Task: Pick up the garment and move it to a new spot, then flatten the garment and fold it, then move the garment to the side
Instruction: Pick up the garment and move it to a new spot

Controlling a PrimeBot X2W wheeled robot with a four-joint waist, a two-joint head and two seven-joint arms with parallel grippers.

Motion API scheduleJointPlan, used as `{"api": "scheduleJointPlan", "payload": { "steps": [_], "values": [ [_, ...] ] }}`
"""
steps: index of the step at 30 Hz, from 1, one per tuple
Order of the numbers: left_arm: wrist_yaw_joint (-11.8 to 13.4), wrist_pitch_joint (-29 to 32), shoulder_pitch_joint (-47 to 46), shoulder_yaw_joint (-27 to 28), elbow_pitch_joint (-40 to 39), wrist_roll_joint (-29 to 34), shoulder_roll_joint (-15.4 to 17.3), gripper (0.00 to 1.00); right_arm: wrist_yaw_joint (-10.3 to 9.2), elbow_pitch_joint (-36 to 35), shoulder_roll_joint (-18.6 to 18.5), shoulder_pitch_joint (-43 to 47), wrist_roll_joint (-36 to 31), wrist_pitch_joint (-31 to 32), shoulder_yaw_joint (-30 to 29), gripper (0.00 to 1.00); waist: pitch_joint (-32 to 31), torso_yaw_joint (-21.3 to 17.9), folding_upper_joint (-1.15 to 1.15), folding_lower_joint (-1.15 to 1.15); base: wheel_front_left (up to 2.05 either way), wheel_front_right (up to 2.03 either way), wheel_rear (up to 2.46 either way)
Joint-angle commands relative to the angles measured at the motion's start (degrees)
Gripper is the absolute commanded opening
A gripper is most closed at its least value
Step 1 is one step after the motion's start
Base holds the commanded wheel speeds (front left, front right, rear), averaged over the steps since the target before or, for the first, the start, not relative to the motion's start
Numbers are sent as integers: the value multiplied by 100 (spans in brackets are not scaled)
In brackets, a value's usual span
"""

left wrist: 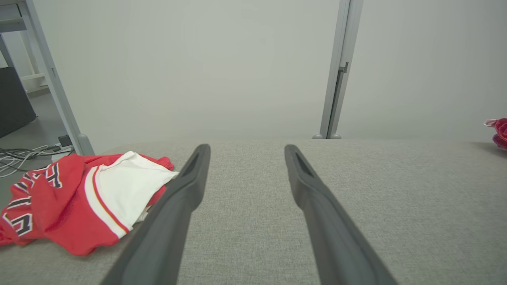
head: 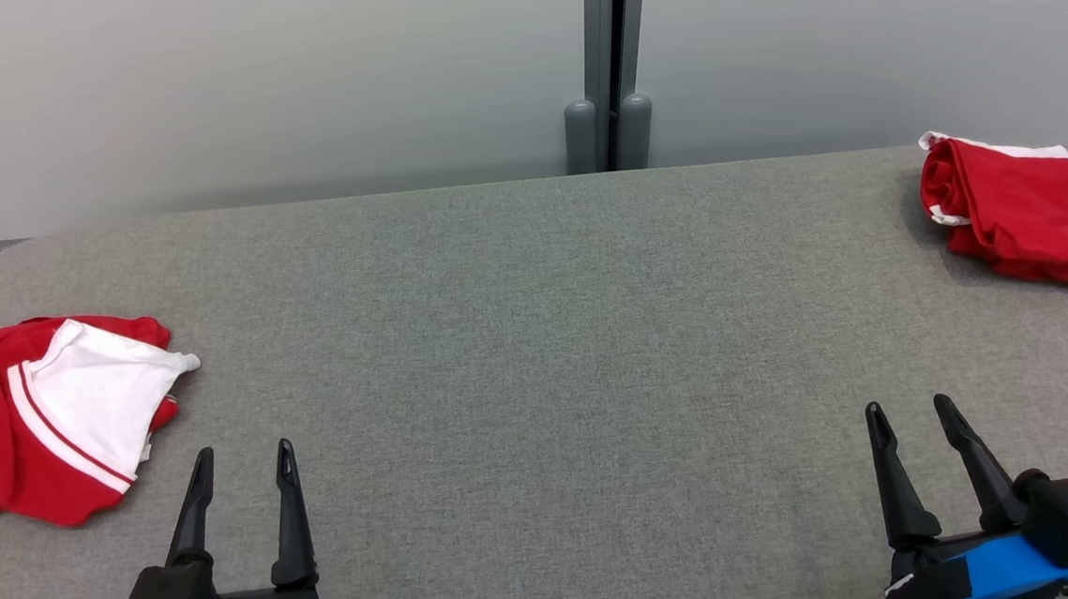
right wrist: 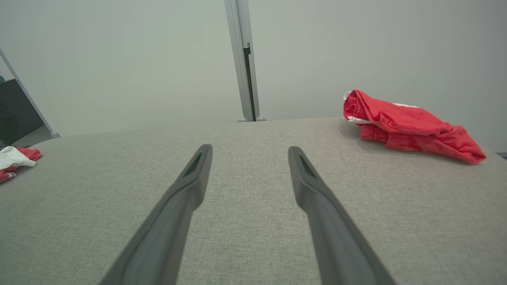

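A crumpled red and white garment [head: 53,418] with dark lettering lies at the table's left edge; the left wrist view has it [left wrist: 83,198] at the left. My left gripper [head: 244,448] [left wrist: 246,147] stands open just right of it, at the near edge, holding nothing. A second red garment [head: 1021,214] with white trim lies bunched at the far right corner, also in the right wrist view [right wrist: 408,126]. My right gripper [head: 907,402] [right wrist: 249,147] is open near the front right, well short of that garment, with nothing between its fingers.
The grey fabric-covered table [head: 537,337] stretches wide between the two garments. A pale wall with a grey upright post [head: 607,69] stands behind its far edge. Cables [left wrist: 23,152] lie on the floor beyond the left edge.
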Motion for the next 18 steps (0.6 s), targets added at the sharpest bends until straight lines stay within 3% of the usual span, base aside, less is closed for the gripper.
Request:
{"api": "scheduleJointPlan", "payload": {
  "steps": [1, 18],
  "values": [
    [-1, -16, -17, 28, 15, 29, 3, 100, 3, -15, 29, 75, -21, 5, -19, 100, 1, 10, 0, 0, 0, 0, 0],
    [-14, -16, -64, 137, 91, 40, 15, 100, 3, 28, 63, 45, -52, 15, 140, 100, -30, 469, 0, 0, 0, 0, 0]
  ]
}}
